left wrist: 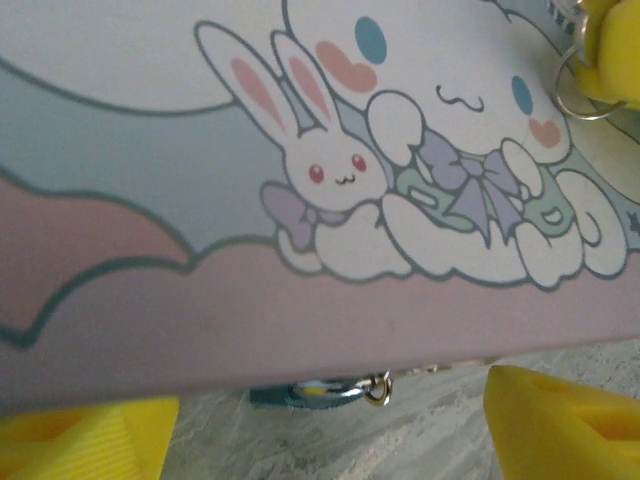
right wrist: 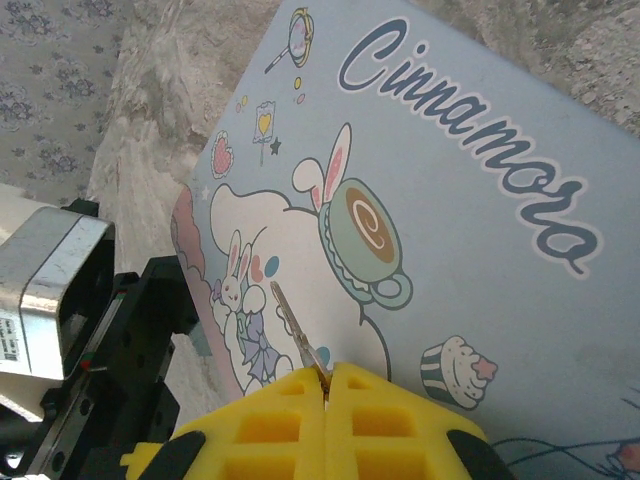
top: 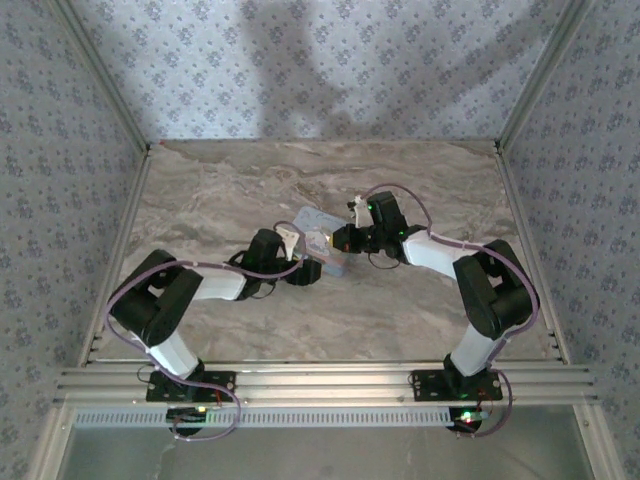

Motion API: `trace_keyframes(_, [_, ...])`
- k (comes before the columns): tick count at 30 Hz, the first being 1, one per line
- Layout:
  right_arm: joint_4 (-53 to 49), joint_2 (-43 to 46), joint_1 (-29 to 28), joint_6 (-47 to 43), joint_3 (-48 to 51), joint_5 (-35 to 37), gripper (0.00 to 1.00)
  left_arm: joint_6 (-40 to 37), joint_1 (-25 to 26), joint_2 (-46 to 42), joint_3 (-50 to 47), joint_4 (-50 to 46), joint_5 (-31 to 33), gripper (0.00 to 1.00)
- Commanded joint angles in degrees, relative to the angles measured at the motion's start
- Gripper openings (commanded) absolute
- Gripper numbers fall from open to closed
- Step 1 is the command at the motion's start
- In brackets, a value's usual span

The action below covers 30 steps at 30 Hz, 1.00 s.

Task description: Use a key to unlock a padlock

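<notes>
Right gripper (right wrist: 325, 375) pinches one key (right wrist: 294, 325) above one tin (right wrist: 480, 290); left gripper (left wrist: 325, 440), spread, straddles one padlock (left wrist: 312, 393) at the tin's 6 o'clock edge; open table (top: 250, 180) toward 12 o'clock.

Lighting: bright, even, from above. Shadows: large soft grey shapes on the back wall (top: 300, 60); fainter ones on the table (top: 220, 180). Focus: overhead view sharp; left wrist view soft, tin lid (left wrist: 200, 150) print slightly blurred; right wrist view crisp.
</notes>
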State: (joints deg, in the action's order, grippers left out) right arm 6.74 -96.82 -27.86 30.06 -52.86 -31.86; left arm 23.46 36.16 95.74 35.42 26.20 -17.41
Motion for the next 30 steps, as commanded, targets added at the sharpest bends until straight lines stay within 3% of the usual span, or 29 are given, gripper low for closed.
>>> trace_keyframes(1, [-5.1, -1.6, -0.4, -1.5, 1.3, 1.9, 0.0, -0.1, 0.8, 2.0, 2.1, 2.3, -1.9, 0.76])
trace_keyframes(11, [-5.1, -1.9, -0.6, -1.5, 1.2, 1.9, 0.0, -0.2, 2.2, 5.9, 4.8, 1.9, -3.1, 0.56])
trace_keyframes(30, [-5.0, -1.8, -1.0, -1.5, 0.8, 1.7, 0.0, 2.4, 2.6, 6.9, 5.6, 3.0, -0.4, 0.35])
